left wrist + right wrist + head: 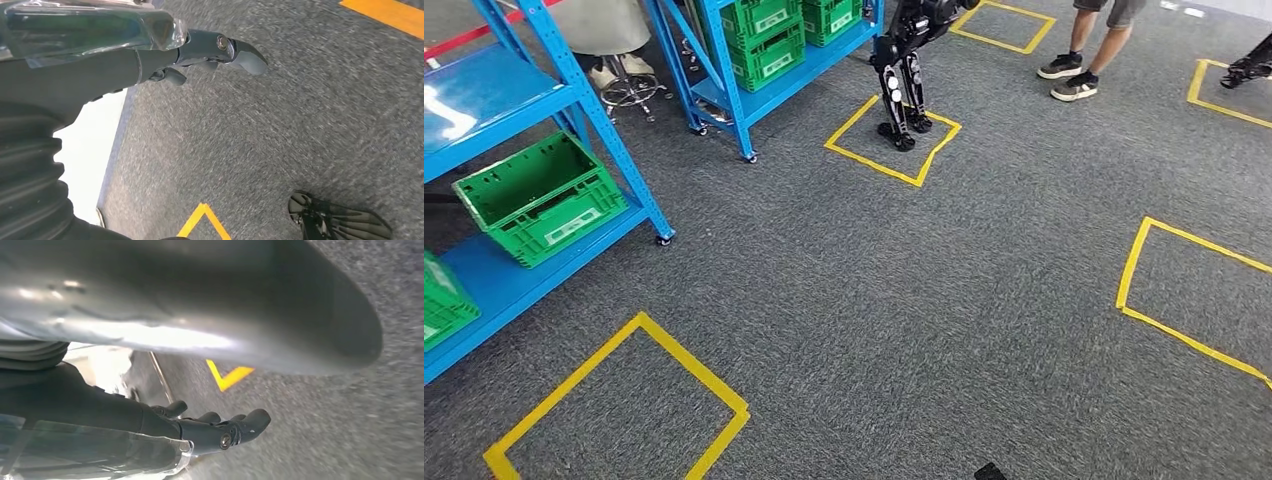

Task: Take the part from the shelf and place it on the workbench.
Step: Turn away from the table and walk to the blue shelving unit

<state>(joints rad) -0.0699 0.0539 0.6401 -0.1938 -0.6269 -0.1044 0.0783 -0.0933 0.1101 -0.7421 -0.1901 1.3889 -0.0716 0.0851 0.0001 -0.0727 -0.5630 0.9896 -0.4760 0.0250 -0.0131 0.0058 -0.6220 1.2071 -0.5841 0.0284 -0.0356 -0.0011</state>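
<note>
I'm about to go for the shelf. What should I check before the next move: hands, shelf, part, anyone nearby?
1. Left hand free: ok. It holds nothing and hangs over the carpet.
2. Right hand free: ok. It holds nothing.
3. Blue shelf in sight: ok. It is ahead on the left.
4. Part located: cannot tell. The nearest green crate on the shelf looks empty inside.
5. Bystanders: not ok. Another robot's legs and a person's legs stand on the carpet farther ahead.
</note>
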